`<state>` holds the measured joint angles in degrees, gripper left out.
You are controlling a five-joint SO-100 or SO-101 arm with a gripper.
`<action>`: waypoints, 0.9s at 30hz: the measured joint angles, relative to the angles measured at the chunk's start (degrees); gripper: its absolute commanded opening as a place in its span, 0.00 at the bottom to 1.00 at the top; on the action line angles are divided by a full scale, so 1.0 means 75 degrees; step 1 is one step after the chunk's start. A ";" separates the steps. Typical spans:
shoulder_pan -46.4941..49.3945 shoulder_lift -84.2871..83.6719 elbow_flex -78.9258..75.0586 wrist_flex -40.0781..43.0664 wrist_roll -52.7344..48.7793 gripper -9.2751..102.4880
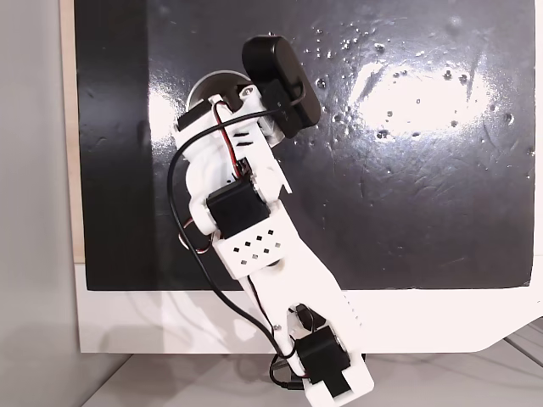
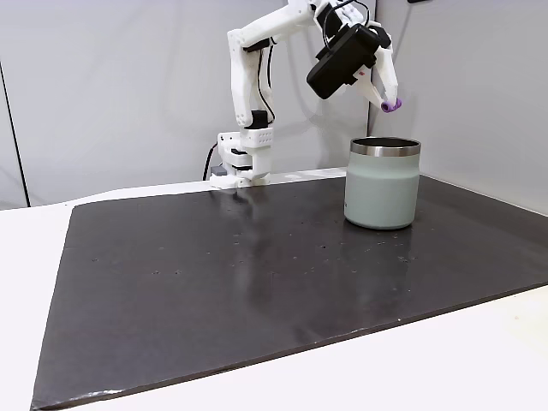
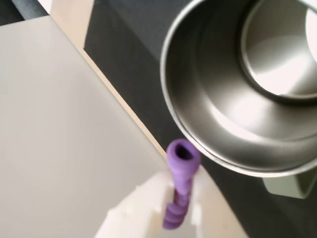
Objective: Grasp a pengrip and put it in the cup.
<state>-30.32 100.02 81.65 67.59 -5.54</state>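
Wrist view: gripper [image 3: 181, 210] is clamped on the pengrip [image 3: 179, 193], white fingers [image 3: 143, 208] pressed on both sides of its ribbed lower half, hollow end sticking out past the tips. Cup [image 3: 208, 99] mouth sits just beyond the pengrip's free end, to the upper right, steel interior showing. Pengrip is off the cup rim, not over the opening.

Side fixed view: gripper [image 2: 390, 104] holds the pengrip [image 2: 391, 105] in the air above the cup [image 2: 382, 184], near its right rim, clear gap between them. Cup stands upright on the dark mat [image 2: 214, 274].

Top-down fixed view: arm [image 1: 254, 220] covers most of the cup [image 1: 210, 85]; only a rim arc shows.
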 measured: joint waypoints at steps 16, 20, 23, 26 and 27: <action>-0.0141 0.0000 0.0281 -0.0023 -0.0586 0.28; -0.0082 0.0000 0.0281 -0.0023 -0.0645 0.28; -0.0105 0.0000 0.0281 -0.0023 -0.0645 0.28; -0.0035 0.0000 0.0281 -0.0023 -0.0645 0.28; -0.0023 0.0000 0.0281 -0.0023 -0.0645 0.28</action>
<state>-30.50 100.02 83.76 67.41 -10.37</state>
